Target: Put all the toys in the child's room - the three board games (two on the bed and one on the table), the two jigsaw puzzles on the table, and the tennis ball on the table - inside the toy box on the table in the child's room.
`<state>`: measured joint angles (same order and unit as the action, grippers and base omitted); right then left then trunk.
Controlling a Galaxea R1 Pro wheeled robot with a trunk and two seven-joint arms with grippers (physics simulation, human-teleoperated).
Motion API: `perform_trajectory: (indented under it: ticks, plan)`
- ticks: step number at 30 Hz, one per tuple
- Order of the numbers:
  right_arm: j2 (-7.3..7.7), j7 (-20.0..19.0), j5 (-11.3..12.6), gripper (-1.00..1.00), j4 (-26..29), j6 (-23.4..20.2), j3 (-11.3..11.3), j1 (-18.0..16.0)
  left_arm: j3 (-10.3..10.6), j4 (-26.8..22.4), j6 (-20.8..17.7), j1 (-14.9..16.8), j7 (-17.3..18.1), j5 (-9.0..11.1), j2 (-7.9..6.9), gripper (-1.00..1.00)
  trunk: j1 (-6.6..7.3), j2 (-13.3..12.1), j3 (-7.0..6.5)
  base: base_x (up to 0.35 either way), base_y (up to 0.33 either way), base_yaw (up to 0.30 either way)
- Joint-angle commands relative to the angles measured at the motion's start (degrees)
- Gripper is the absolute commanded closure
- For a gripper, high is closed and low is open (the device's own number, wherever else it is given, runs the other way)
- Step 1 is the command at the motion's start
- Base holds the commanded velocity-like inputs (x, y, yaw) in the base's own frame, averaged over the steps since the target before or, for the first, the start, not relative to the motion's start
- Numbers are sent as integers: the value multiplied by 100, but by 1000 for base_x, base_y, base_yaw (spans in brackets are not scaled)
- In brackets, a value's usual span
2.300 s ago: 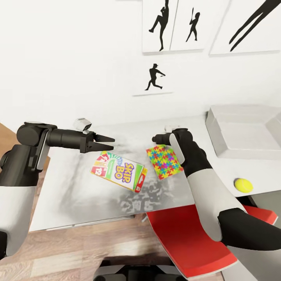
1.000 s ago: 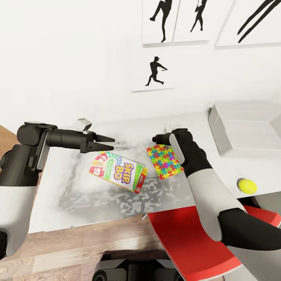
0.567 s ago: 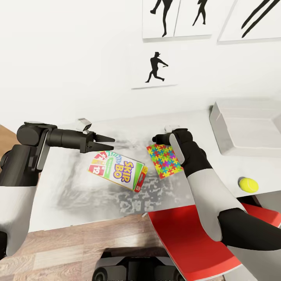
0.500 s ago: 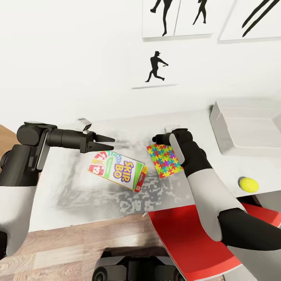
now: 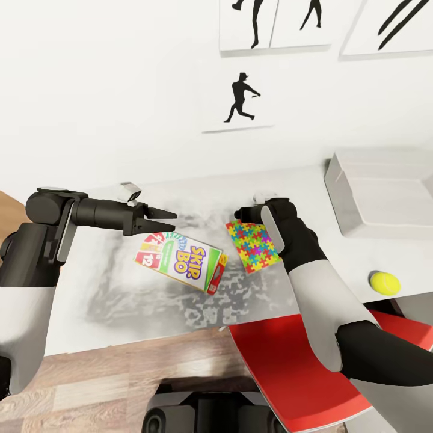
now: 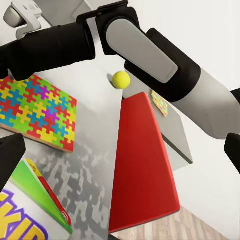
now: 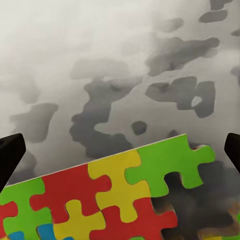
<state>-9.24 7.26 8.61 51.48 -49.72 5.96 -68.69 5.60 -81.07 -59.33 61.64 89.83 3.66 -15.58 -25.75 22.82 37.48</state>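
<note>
The Skip-Bo board game box (image 5: 180, 261) lies flat on the mottled grey table (image 5: 120, 300), its corner also in the left wrist view (image 6: 35, 210). My left gripper (image 5: 169, 220) hovers open just above the box's far-left end. A colourful jigsaw puzzle (image 5: 254, 246) (image 6: 37, 112) (image 7: 105, 200) lies to the box's right. My right gripper (image 5: 240, 214) hangs open over the puzzle's far edge, its fingertips (image 7: 10, 152) at the picture's sides. The tennis ball (image 5: 385, 282) (image 6: 120, 79) rests at the right. The grey toy box (image 5: 385, 198) stands behind it.
A red flat slab (image 5: 288, 367) (image 6: 142, 165) juts out at the table's front right, under my right forearm. A small colourful patterned item (image 6: 160, 102) lies beyond it. The white wall with silhouette pictures (image 5: 240, 99) backs the table. Wooden floor (image 5: 90, 385) lies in front.
The whole picture has shifted a little, so the camera has moved. Both arms hold the same pose, and the table's things lie as before.
</note>
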Motion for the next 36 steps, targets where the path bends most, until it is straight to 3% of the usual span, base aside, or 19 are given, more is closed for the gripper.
perform_trajectory:
  ticks: [1,36]
  plan:
    - [1,57,61,-100,5,-19,11,-4,11,1,-61,5,8,18,-6,-100,-3,9,9,0,0,0]
    - [6,56,62,-100,11,-13,12,4,11,2,-61,5,8,19,-6,-100,-3,9,14,-27,-27,0]
